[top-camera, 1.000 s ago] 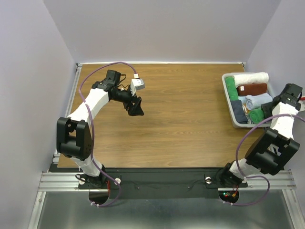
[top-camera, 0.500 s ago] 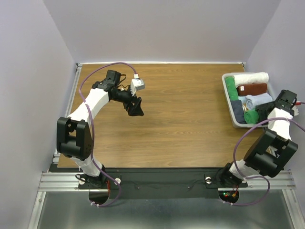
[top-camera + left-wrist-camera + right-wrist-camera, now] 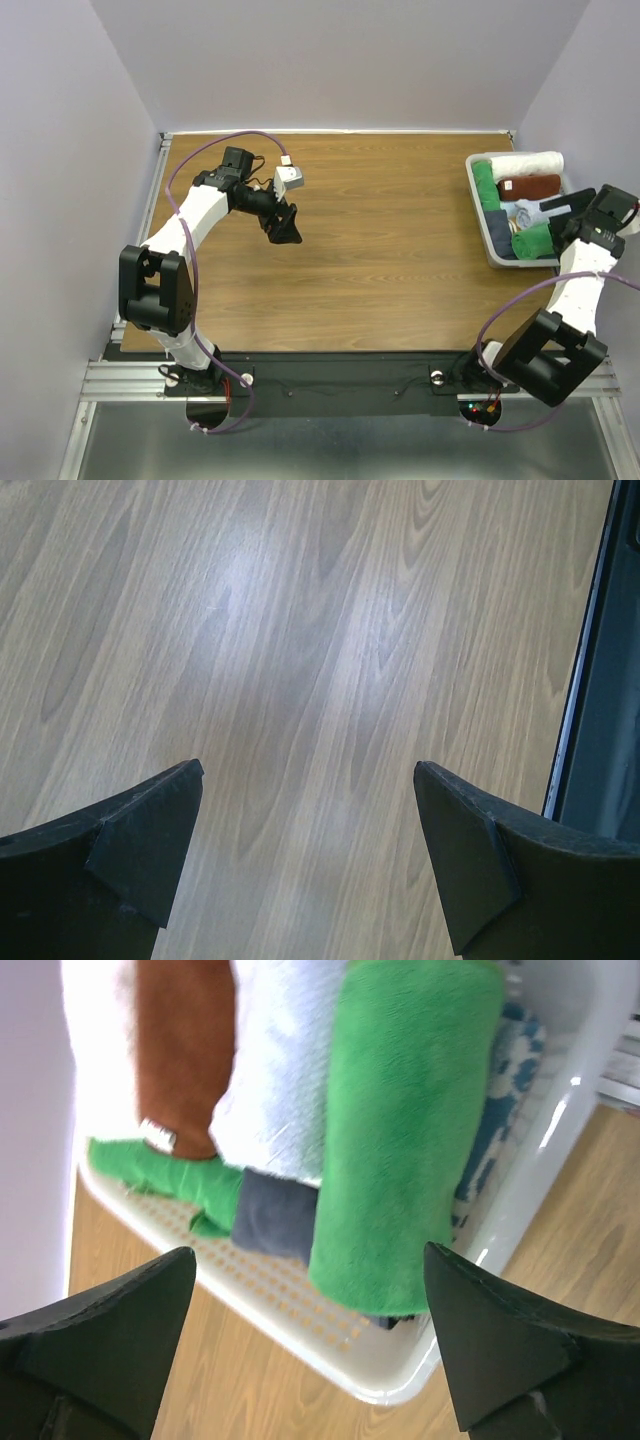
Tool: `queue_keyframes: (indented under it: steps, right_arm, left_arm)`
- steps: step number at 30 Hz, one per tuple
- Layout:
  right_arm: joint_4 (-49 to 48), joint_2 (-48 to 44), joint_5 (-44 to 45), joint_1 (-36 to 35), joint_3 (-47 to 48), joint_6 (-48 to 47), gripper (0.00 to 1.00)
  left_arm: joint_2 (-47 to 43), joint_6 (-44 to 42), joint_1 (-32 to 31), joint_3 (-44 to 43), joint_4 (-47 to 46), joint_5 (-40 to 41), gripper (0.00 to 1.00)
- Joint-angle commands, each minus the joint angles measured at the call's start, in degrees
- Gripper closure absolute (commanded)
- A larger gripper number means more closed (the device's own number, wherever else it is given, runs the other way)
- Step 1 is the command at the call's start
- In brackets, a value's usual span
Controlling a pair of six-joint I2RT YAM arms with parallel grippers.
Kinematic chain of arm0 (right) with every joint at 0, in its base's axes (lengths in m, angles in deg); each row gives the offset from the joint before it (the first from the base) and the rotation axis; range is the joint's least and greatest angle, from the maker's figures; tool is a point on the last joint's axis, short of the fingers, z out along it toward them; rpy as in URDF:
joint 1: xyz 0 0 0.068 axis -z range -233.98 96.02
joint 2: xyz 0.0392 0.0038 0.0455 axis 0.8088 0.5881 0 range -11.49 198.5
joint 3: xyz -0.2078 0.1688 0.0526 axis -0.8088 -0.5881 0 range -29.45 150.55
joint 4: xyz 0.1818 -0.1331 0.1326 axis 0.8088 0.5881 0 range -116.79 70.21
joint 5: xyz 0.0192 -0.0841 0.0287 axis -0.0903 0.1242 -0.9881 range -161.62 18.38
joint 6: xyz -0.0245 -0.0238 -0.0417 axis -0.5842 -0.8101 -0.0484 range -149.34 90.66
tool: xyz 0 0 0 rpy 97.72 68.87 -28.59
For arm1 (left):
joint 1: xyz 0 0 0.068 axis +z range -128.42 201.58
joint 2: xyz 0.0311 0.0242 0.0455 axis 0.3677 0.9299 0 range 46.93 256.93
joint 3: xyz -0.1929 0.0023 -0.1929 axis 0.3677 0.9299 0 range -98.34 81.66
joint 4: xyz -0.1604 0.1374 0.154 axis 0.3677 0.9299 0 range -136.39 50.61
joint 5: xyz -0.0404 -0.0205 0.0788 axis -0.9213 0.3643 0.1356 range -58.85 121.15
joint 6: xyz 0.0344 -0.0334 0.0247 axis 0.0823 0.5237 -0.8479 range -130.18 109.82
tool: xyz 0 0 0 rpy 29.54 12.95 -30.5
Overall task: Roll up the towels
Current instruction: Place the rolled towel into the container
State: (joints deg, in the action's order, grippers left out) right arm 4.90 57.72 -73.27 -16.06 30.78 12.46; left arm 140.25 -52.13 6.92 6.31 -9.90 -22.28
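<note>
A bright green rolled towel [image 3: 410, 1130] lies in the white bin [image 3: 400, 1385] at the table's right edge, and shows in the top view as a green roll [image 3: 533, 241] at the bin's near end. Beside it lies a pale bluish-white towel [image 3: 280, 1070], also rolled [image 3: 527, 211]. My right gripper [image 3: 310, 1258] is open just off the bin's near right side [image 3: 558, 220], with the green roll in front of its spread fingers and nothing held. My left gripper [image 3: 308, 770] hangs open over bare wood at the table's left [image 3: 285, 226].
The bin [image 3: 492, 250] also holds a brown roll [image 3: 530, 186], a long cream-white roll [image 3: 522, 162], another green roll [image 3: 484, 185] and a dark blue cloth [image 3: 500, 236]. The side wall stands close behind my right arm. A metal table edge [image 3: 590, 730] runs along the right of the left wrist view.
My right gripper has opened off the green roll, which stays in the bin, and its wrist has risen a little. The left arm has not moved.
</note>
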Motion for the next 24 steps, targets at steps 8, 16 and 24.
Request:
queue_keyframes:
  steps: [8,16,24]
  right_arm:
    - [2.9,0.1,-19.5,-10.6,7.0,-10.8,0.0]
    - [-1.1,7.2,-16.5,-32.4,13.4,-21.2,0.0]
    - [-4.2,17.8,-8.1,-56.4,13.8,-36.1,0.0]
  left_arm:
    - [-4.6,13.2,1.5,1.2,-7.9,-2.3,0.01]
    - [-10.3,26.2,8.4,2.6,-18.0,8.5,0.01]
    - [-19.7,27.0,11.4,14.2,-20.2,19.7,0.01]
